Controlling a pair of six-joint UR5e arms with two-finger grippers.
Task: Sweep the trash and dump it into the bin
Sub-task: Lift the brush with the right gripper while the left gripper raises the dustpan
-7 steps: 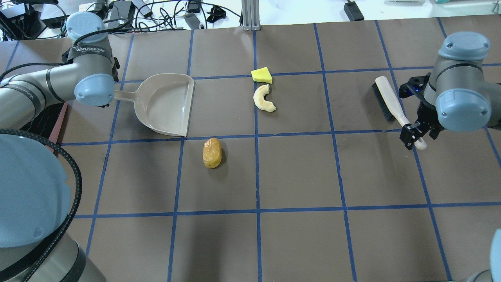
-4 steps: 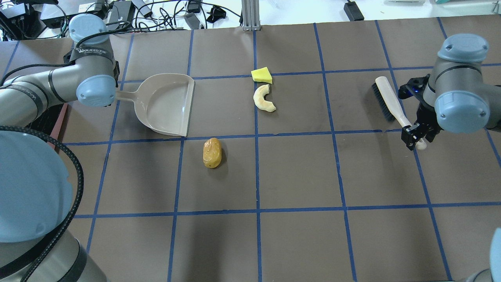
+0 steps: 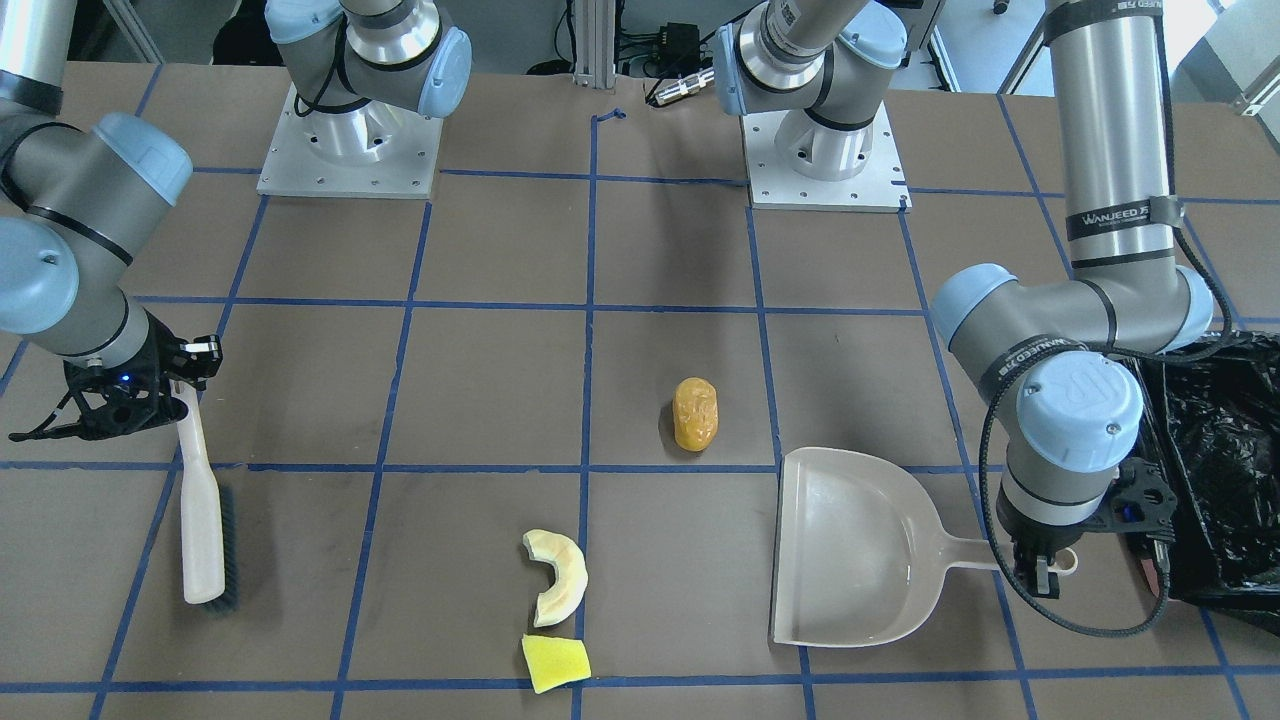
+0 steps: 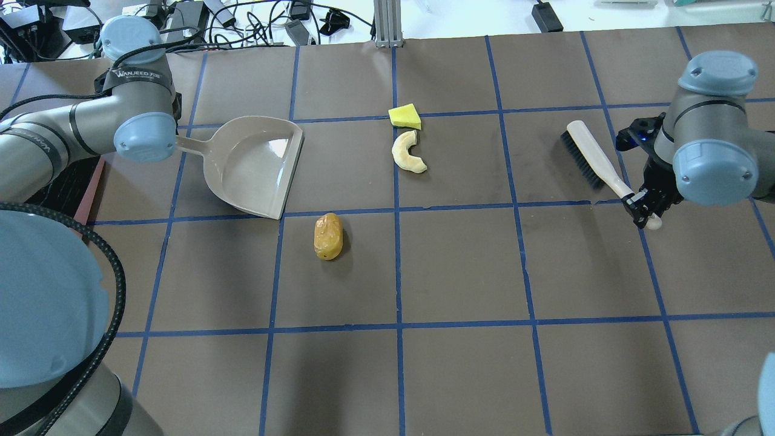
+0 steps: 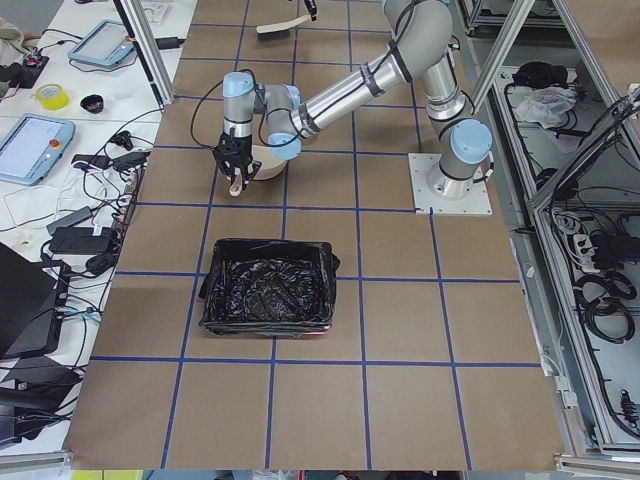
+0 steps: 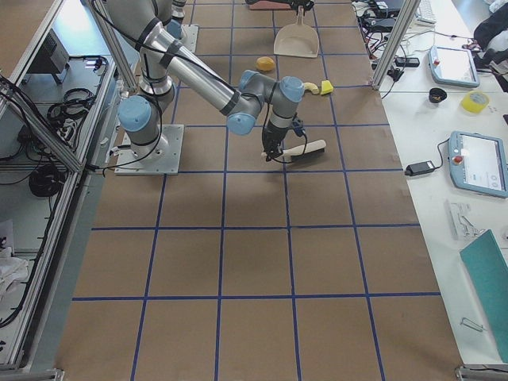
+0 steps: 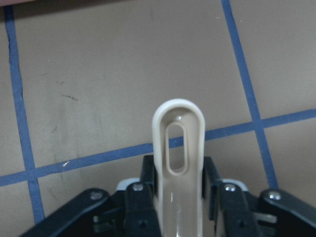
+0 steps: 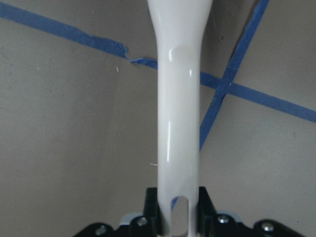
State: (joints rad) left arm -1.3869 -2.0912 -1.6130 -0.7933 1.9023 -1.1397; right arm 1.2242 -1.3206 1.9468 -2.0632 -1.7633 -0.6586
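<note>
The trash lies on the brown table: an amber oval (image 4: pixel 328 236), a cream crescent (image 4: pixel 408 152) and a yellow wedge (image 4: pixel 405 116). My left gripper (image 7: pixel 177 183) is shut on the handle of the beige dustpan (image 4: pixel 254 166), left of the trash, with the pan's mouth facing it. My right gripper (image 4: pixel 645 211) is shut on the handle end of the white brush (image 4: pixel 590 158) at the far right; the handle fills the right wrist view (image 8: pixel 178 123). The bin (image 5: pixel 266 287), lined with a black bag, stands beyond the dustpan on my left.
Blue tape lines grid the table. The bin's black bag (image 3: pixel 1225 470) lies close behind my left wrist. Cables and devices lie past the table's far edge (image 4: pixel 242 24). The two arm bases (image 3: pixel 345 150) stand at the robot's side.
My right gripper has shut on the brush handle, and the brush head has swung a little to the left. The dustpan has turned slightly in my left gripper.
</note>
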